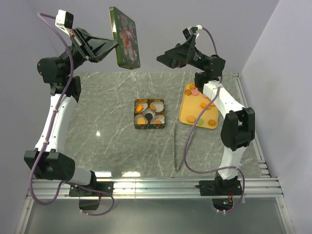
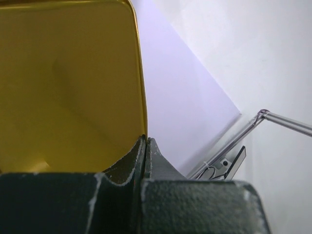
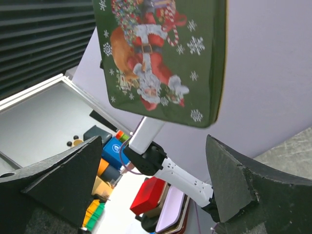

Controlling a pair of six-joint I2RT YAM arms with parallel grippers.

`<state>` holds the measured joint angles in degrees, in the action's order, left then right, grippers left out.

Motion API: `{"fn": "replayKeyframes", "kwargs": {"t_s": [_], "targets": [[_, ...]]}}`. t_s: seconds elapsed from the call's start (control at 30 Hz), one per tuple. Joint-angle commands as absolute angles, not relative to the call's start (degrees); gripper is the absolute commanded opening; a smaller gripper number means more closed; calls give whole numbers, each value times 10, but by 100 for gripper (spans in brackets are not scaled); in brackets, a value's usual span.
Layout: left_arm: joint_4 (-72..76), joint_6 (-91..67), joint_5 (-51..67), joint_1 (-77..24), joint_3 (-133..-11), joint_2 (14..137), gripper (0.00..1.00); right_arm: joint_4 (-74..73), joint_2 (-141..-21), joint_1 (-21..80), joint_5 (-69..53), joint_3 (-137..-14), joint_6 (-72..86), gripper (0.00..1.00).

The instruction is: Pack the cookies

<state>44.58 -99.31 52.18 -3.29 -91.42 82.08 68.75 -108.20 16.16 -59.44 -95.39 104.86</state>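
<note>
The left fingers (image 1: pixel 105 48) are up in the air at the upper left of the overhead view, pinched tight on the edge of a lid (image 1: pixel 125 38); the lid stands upright, well above the bench (image 1: pixel 97 112), with its printed green face turned to the right of the frame. In the left wrist view the two fingers (image 2: pixel 131 161) meet on the lid's rim at lower centre, with hardly a gap between them; the lid's plain gold inside (image 2: pixel 68 83) fills the upper left.

The right fingers (image 1: pixel 168 56) are raised at the upper right of the overhead view, pointing at the lid and apart from it; they are spread wide and hold nothing. In the right wrist view they (image 3: pixel 73 170) stand at the lower left and lower right corners with open space between them; the lid (image 3: pixel 161 58) hangs beyond, at upper centre, showing a Santa figure and snowflakes on green; part of the white left arm (image 3: pixel 180 178) shows below it.

The cookies (image 1: pixel 190 118) lie in two places; most are scattered on a yellow tray (image 1: pixel 187 105) at the right of the bench, mainly orange with one pink at the far end; others sit in a square green tin (image 1: pixel 136 114) at the centre of the bench, among white paper cups (image 1: pixel 147 116); one cup holds a dark cookie. The tin is uncovered. A thin metal rod (image 1: pixel 175 146) lies on the bench just right of the tin, running toward the bottom of the frame.
</note>
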Motion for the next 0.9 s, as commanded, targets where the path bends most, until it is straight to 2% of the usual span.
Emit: {"fn": "replayKeyframes", "kwargs": {"t_s": [0.0, 0.2, 0.33, 0.57, 0.87], "targets": [[556, -1049, 508, -33, -894, 788, 1, 679, -1084, 179, -603, -988, 1022, 93], [600, -1080, 499, -38, -882, 780, 1, 630, -1121, 202, -599, -1035, 990, 93], [618, -1092, 494, -39, -867, 773, 1, 658, -1183, 212, -587, -1107, 1038, 93], [661, -1108, 466, -40, -794, 740, 1, 634, -1223, 237, -595, -1185, 1044, 93], [682, -1105, 448, -47, -741, 726, 1, 747, -1246, 258, -552, -1215, 1164, 93]]}}
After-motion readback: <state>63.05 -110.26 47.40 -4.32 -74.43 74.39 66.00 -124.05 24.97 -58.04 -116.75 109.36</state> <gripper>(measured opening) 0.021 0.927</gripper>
